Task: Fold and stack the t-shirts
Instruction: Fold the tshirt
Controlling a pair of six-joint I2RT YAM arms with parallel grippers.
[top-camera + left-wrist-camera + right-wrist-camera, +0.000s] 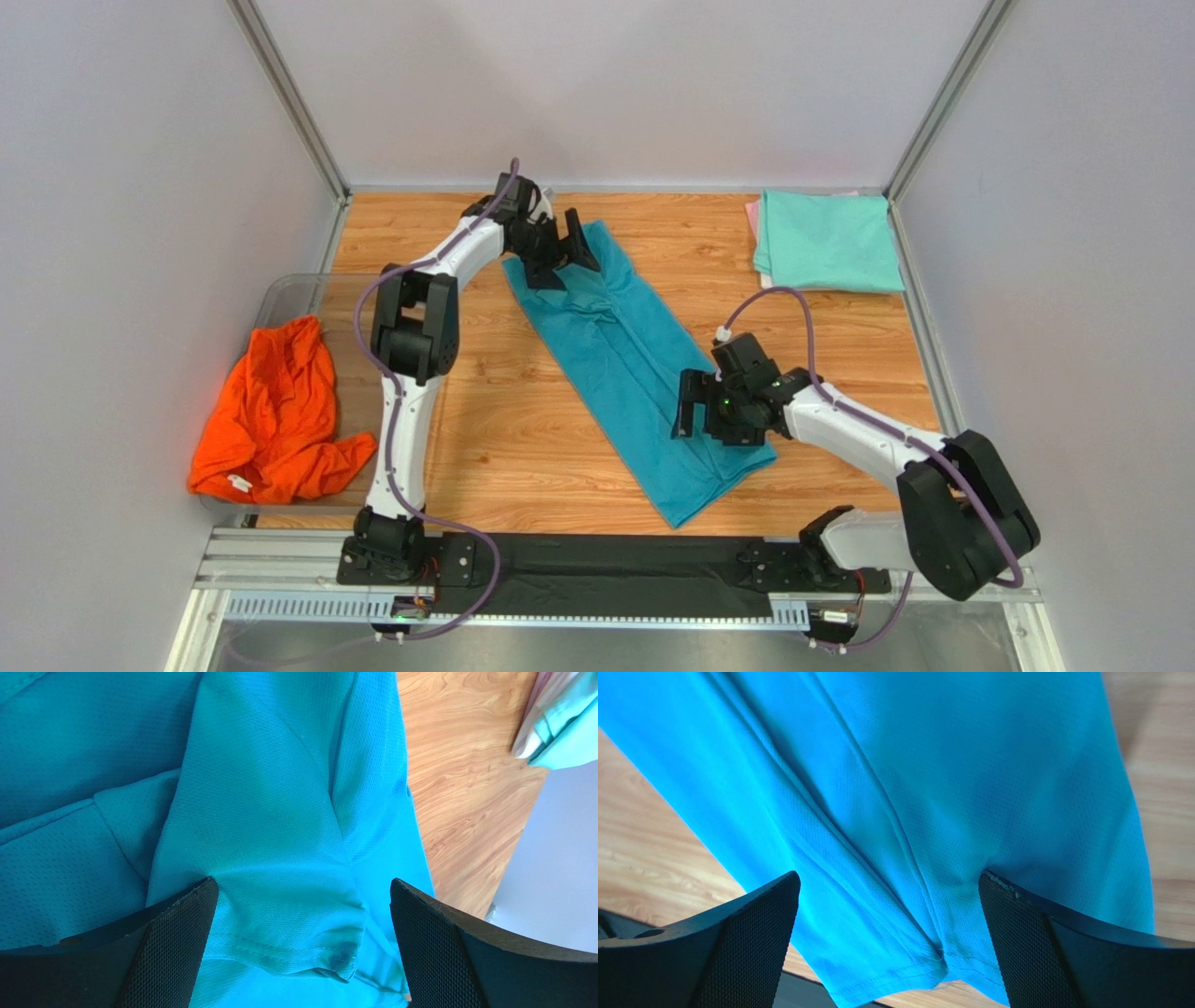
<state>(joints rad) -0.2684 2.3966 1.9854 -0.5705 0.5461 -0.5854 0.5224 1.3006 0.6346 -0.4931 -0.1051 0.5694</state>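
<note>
Teal t-shirt folded lengthwise; left gripper and right gripper jaws spread, empty. Shallow pinch may grab one layer, unfolding it.

Both white-and-black arms stretched out: left black two-finger gripper up around 11 o'clock, right black two-finger gripper near 4 o'clock, jaws spread wide on both.

No text, label or number is legible.

a lab test cell: plain white walls, metal corner posts; robot arms on a mounting rail.
</note>
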